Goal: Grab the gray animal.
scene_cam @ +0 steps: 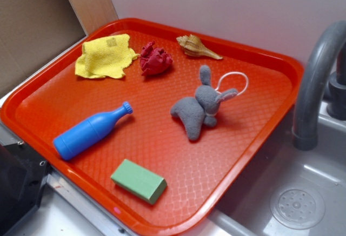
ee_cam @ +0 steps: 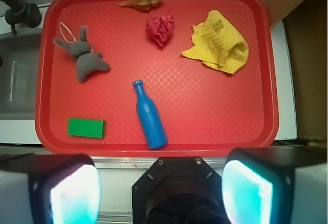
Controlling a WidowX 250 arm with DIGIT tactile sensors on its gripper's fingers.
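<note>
bunny (ee_cam: 82,60) far upper-left, tool (ee_cam: 161,188) open

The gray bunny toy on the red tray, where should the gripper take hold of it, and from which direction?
Probably the plump middle of the gray bunny, from straight above: it lies flat on the tray with open space all around. Close the open gripper across the body's narrow width, avoiding the thin ears and the white cord loop.

The black end effector (ee_cam: 160,188) with pale, cyan-tinted finger pads shows only in the wrist view, along the bottom edge. Its two fingers (ee_cam: 72,190) stand wide apart, one at each lower corner, with nothing between them. The black base mount beyond the tray's edge sits centred between them. The exterior view shows no part of the arm.
</note>
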